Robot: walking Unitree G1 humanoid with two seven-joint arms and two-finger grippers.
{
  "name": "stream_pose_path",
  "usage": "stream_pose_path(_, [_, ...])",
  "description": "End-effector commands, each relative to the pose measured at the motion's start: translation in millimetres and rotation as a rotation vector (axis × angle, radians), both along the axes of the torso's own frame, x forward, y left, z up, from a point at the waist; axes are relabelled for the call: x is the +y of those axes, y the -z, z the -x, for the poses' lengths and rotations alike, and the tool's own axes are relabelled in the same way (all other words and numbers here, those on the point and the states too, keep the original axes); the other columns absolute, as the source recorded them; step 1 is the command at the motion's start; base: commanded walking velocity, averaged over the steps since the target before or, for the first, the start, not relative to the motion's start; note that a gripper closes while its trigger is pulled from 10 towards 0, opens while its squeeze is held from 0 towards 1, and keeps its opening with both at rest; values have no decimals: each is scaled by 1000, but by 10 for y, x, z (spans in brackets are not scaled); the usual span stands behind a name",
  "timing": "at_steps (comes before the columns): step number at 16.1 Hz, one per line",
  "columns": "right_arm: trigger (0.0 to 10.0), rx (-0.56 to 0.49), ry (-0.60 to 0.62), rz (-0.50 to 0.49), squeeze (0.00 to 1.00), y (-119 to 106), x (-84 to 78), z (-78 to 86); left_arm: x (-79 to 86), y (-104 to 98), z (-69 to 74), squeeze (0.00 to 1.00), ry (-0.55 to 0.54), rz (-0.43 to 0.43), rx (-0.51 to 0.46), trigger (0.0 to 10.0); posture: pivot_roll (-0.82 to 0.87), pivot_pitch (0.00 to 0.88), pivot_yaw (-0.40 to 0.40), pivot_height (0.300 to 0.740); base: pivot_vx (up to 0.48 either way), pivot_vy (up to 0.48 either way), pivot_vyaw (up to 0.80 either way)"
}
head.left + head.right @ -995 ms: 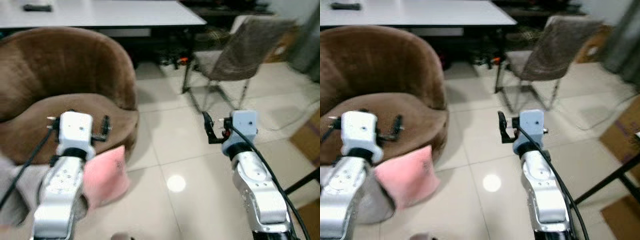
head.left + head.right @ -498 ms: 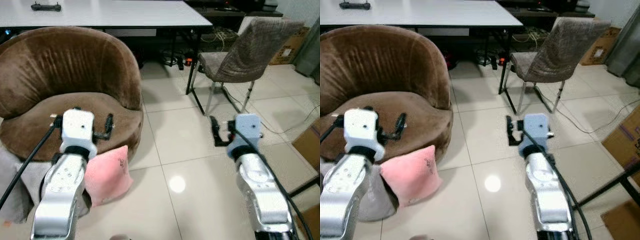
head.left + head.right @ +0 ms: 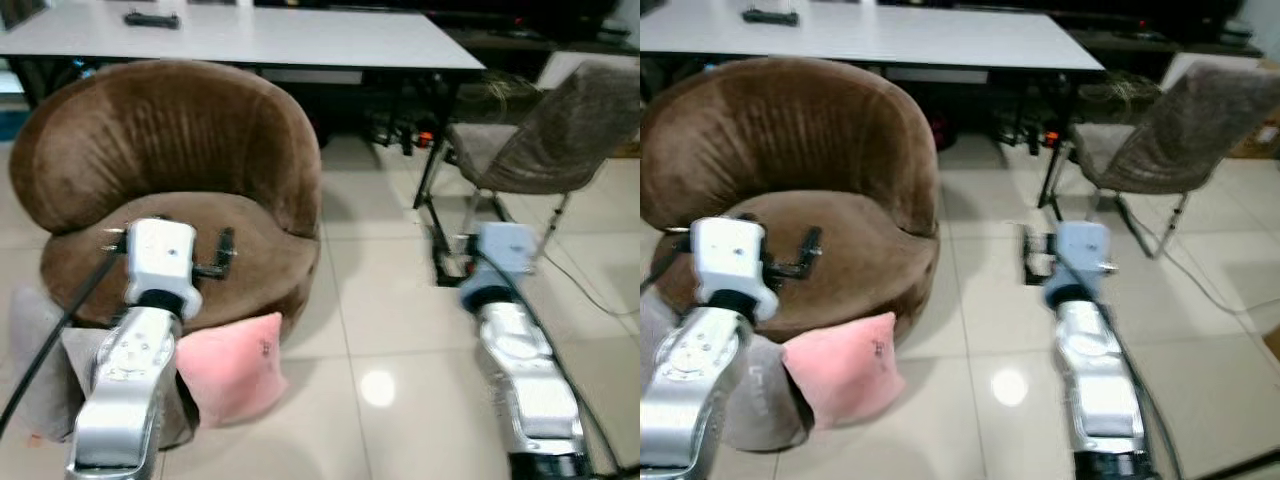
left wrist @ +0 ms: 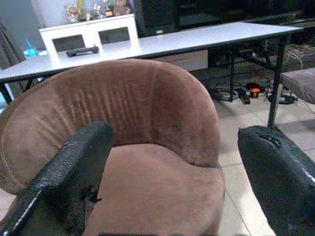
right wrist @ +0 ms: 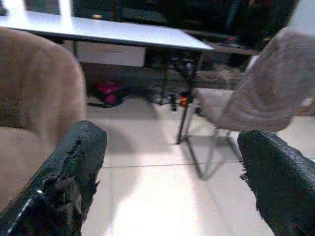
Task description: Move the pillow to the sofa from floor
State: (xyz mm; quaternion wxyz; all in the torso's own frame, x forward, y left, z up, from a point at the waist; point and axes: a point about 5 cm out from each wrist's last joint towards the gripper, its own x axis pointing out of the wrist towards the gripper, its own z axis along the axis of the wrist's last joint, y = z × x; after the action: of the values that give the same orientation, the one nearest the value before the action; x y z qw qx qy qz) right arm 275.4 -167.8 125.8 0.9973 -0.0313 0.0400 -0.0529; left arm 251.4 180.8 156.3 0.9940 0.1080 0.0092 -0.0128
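- I see a pink pillow (image 3: pixel 235 365) on pale tiles (image 3: pixel 400 350).
- My sofa (image 3: pixel 170 170) is brown velvet.
- The table (image 3: pixel 300 38) is white.
- The chair (image 3: pixel 560 135) looks grey-brown.
- My arms are silver, fingers (image 4: pixel 74 172) black.

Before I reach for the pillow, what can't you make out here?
- Right hand: blurred in both eye views.
- Grey object beside the pillow: mostly hidden by the left arm, unidentifiable.
- Dark item on the table: too small.
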Motion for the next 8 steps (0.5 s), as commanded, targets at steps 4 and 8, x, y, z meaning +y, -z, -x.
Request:
stream_pose_path(4, [10000, -2, -55, -29, 0, -36, 100, -31, 56, -22, -7, 39, -19, -11, -10, 10000, 70, 0, -58, 740, 341, 0, 0])
stream_pose_path(8, [10000, -15, -114, -39, 0, -47, 170, -42, 46, -23, -3, 51, -11, -6, -11, 10000, 74, 0, -58, 740, 332, 0, 200])
